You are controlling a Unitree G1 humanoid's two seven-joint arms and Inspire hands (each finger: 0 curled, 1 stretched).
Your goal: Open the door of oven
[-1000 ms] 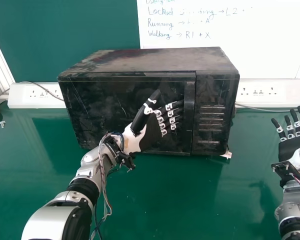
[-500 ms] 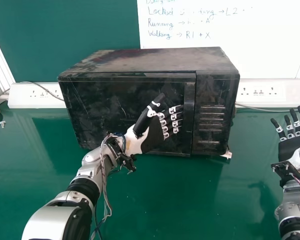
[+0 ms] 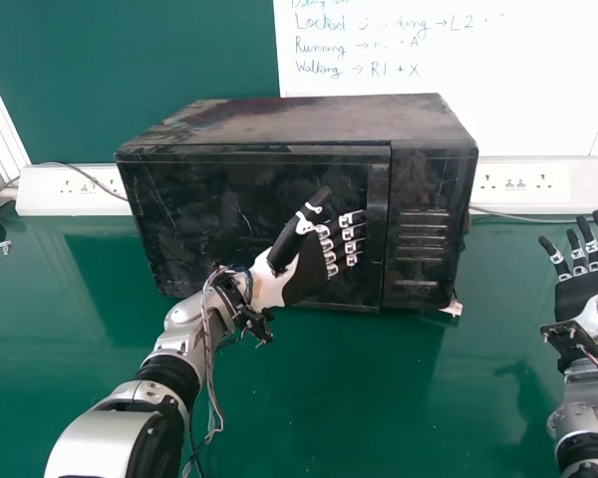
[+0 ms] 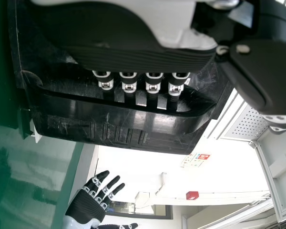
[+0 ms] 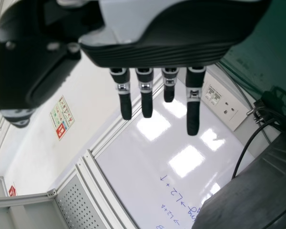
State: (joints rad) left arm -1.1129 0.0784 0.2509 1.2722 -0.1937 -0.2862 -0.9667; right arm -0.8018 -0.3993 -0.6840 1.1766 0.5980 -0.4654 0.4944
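On the head view's dial, the black oven point(image 3: 309, 119) sits at twelve o'clock on the green table point(image 3: 329, 398), its door point(image 3: 204, 214) lying flat in the front, shut. The upright handle point(image 3: 377, 229) runs down the door's three o'clock edge, beside the slotted panel point(image 3: 420, 244).

The left arm comes in from between seven and eight o'clock. Its left hand point(image 3: 308, 267) lies near the dial's centre, spread wide, thumb raised toward one o'clock, fingers point(image 4: 129, 85) straight as far as they show and tucked in behind the handle's lip. Their tips are hidden there, so whether they bear on its inner side is hard to say.

From the oven's lower front edge, table surface stretches broadly toward six o'clock, giving the door room to swing. At three o'clock, the right hand point(image 3: 585, 284) is wide too, holding nothing, well apart from the oven's side edge.

The whiteboard point(image 3: 538, 60) stands at one o'clock, behind the oven.
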